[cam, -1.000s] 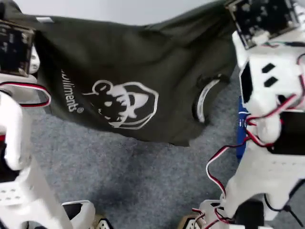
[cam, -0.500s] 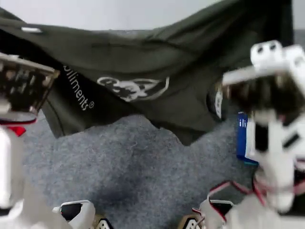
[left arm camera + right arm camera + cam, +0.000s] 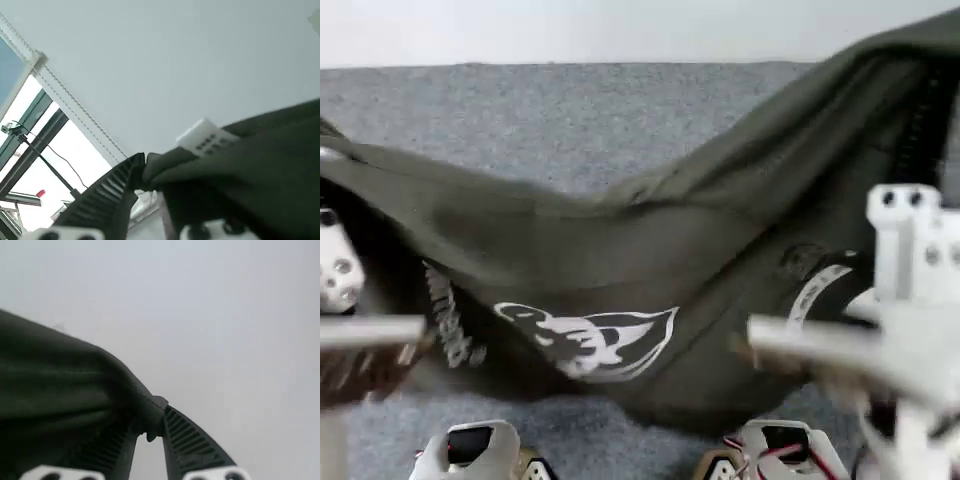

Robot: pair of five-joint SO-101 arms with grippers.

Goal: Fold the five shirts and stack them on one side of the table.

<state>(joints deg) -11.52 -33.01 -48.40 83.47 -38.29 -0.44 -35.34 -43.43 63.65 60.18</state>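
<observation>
Grey tabletop [image 3: 620, 110] below, the olive shirt [image 3: 650, 250] hangs sagging above it between my arms, left gripper [image 3: 144, 171] and right gripper [image 3: 150, 427] each pinched tight on its edge, so I'd spread wider and lower both evenly.

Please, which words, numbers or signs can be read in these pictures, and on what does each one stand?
No text can be read.
On the dark green shirt, the white word beside the white logo: too blurred.
On the white tag at its edge: print too small.
</observation>
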